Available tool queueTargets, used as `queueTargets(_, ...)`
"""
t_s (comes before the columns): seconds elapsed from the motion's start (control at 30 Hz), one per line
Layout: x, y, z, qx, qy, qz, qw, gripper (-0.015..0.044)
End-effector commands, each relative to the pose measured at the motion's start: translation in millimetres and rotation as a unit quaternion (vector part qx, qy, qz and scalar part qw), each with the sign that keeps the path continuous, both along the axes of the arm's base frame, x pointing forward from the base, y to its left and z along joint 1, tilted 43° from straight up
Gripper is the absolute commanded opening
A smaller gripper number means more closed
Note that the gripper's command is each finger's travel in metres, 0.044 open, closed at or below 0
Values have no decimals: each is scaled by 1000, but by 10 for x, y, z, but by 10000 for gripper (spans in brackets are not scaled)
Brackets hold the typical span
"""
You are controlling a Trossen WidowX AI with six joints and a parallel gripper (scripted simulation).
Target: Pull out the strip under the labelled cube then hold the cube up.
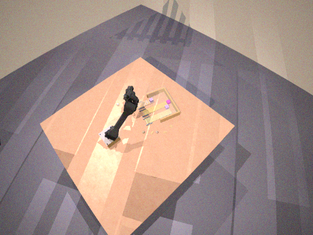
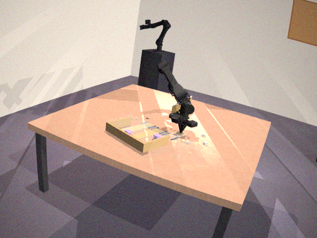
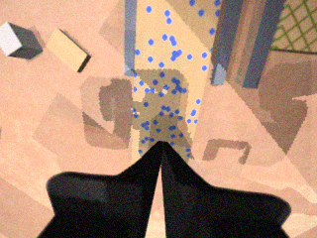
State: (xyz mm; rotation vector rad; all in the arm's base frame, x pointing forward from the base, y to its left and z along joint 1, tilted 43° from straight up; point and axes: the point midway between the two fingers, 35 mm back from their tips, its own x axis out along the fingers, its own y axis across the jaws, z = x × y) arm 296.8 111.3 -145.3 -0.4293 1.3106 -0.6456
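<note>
Item, my hand [image 1: 131, 97] [image 2: 181, 130] [image 3: 161, 145]: clenched, fingertips meeting, pointed down at the bench [image 1: 156, 161] [image 2: 107, 107]; whether a thin edge is pinched between them I cannot tell. Item, my arm [image 1: 121, 124] [image 2: 176, 87]: mounted on a pale base plate [image 1: 100, 135], elbow raised, forearm sloping down to the hand. Item, a strip with blue dots [image 3: 168, 40]: flat, its near end under my fingertips at the centre of the wrist view, its length running toward the top edge between dark blue rails [image 3: 130, 40]. Item, a strip with green lattice [image 3: 302, 30]: upper right of the wrist view. Item, one wooden tray [image 1: 176, 108] [image 2: 123, 135]: right of centre in the top view. Item, two lilac cubes, inside the tray's outline: the first cube [image 1: 151, 100] [image 2: 156, 136] toward the upper left of the tray in the top view, the second cube [image 1: 167, 107] [image 2: 128, 132] lower and to the right; the labelled one is not distinguishable, any marking being too small to read. Item, one magenta piece [image 1: 168, 101]: just above the second cube in the top view. Item, loose, upper left of the wrist view: a grey block [image 3: 22, 42] beside a tan block [image 3: 68, 50].
</note>
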Motion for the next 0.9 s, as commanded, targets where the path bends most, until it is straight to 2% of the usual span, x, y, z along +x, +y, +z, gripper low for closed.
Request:
queueTargets(0.0,-113,-33,-38,-1,9,-5,1000,0)
queueTargets(0.87,-495,-1,-119,0,10,-5,1000,0)
